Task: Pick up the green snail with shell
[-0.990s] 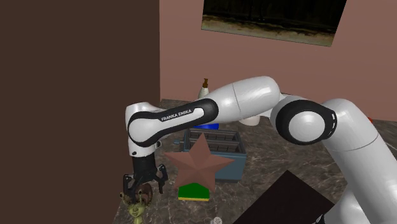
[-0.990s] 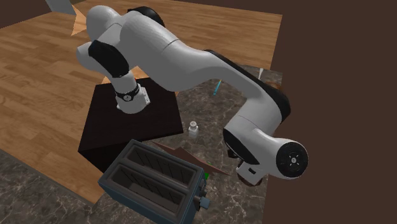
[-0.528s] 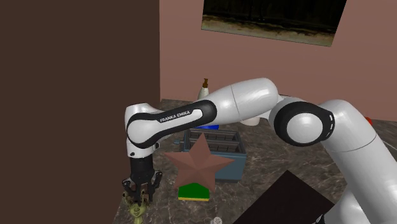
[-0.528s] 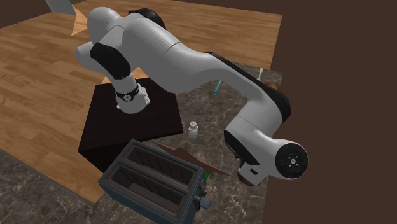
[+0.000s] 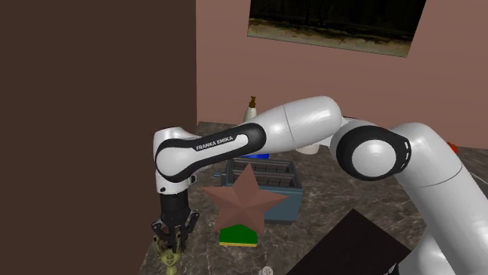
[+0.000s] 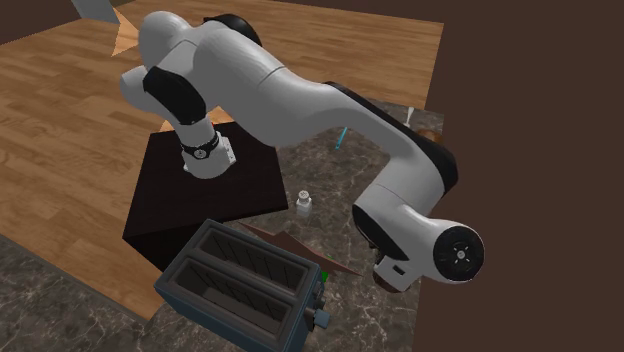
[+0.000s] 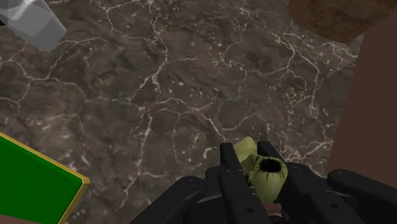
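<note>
The green snail (image 7: 266, 177) is a small olive-green figure, clasped between my black fingers (image 7: 231, 164). My gripper (image 7: 251, 164) is shut on it just above the dark marble top (image 7: 159, 95). In the shoulder view the gripper (image 5: 170, 239) points straight down near the counter's front left corner. The snail (image 5: 168, 257) pokes out below the fingertips there. Whether the snail still touches the marble I cannot tell.
A brown star on a green block (image 5: 238, 233) stands close to the gripper, on the shoulder view's right. Behind the star is a blue-grey toaster (image 5: 266, 181). A tall dark brown panel (image 5: 94, 117) rises close on the left. A small white bottle (image 6: 304, 205) sits near the black stand (image 6: 200, 195).
The fingers, wide apart one second ago, have closed on the snail. The hand dropped a little lower over it early on and has since stayed still.
</note>
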Robot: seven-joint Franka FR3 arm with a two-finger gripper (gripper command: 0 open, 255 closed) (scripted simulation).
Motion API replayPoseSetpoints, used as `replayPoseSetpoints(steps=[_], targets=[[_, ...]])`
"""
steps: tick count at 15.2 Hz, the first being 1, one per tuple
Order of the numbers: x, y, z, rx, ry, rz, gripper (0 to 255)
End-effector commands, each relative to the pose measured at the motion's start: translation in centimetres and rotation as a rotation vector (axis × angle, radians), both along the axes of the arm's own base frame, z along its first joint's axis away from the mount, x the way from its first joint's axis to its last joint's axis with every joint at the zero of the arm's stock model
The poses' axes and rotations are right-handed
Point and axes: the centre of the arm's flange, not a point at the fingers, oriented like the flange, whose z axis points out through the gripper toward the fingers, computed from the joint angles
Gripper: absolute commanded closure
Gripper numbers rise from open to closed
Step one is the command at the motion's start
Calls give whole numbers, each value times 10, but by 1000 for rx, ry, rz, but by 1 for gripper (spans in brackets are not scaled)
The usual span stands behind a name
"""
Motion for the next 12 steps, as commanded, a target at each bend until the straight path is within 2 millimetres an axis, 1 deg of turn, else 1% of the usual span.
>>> replayPoseSetpoints(steps=[1,12], targets=[[-2,-6,-3,-29,3,9,255],[-2,-6,55,-29,3,9,255]])
